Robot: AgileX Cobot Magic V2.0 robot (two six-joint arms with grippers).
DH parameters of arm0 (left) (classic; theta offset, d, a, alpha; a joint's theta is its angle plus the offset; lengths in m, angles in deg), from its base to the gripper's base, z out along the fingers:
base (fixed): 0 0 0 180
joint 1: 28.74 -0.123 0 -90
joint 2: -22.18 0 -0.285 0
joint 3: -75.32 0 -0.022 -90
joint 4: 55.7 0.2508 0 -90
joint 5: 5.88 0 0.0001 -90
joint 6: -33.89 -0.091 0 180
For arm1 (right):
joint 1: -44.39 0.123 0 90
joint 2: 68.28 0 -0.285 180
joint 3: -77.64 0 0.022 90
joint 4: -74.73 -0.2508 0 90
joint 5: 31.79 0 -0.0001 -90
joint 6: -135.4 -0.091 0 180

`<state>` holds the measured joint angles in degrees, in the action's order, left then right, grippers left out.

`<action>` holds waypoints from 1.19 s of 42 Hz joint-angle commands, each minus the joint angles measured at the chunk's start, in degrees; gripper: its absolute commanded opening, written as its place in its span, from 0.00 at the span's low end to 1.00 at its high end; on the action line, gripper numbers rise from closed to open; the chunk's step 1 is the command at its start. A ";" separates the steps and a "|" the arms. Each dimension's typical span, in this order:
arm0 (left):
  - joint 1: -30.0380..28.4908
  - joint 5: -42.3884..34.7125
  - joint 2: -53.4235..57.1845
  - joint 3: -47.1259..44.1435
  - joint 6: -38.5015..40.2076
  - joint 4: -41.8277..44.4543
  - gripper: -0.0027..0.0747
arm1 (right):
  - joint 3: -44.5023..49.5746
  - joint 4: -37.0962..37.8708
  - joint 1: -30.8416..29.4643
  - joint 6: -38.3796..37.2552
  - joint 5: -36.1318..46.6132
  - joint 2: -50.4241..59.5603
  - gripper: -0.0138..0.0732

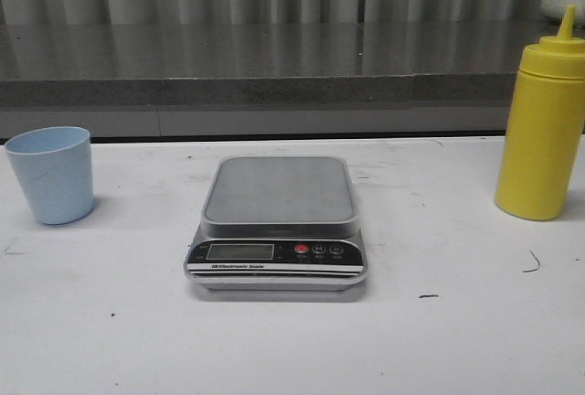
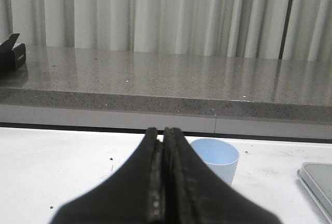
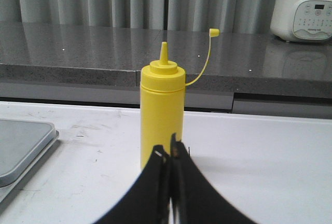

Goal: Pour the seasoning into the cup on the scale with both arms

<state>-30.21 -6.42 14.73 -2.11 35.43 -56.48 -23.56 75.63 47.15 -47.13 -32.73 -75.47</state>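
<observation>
The silver scale (image 1: pixel 278 221) sits mid-table with a bare platform; its corner shows in the left wrist view (image 2: pixel 317 182) and in the right wrist view (image 3: pixel 21 149). The pale-blue cup (image 1: pixel 51 174) stands upright at the far left, apart from the scale. The yellow seasoning bottle (image 1: pixel 543 130) stands upright at the far right, its tethered cap off the nozzle. My left gripper (image 2: pixel 162 133) is shut and empty, short of the cup (image 2: pixel 217 157). My right gripper (image 3: pixel 170 150) is shut and empty, short of the bottle (image 3: pixel 162 111). Neither gripper shows in the front view.
A grey stone ledge (image 1: pixel 274 66) runs along the back of the white table, with curtains behind it. A white appliance (image 3: pixel 303 14) stands on the ledge at the far right. A dark object (image 2: pixel 11 53) sits on the ledge at the left.
</observation>
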 commanded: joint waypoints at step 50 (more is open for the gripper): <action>0.47 12.86 -8.27 32.53 0.50 -0.61 0.01 | -29.08 2.79 -0.44 0.35 -11.03 -8.00 0.08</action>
<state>-30.21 5.11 10.34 24.82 35.43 -56.92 -47.03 77.34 47.15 -47.13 -43.83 -79.28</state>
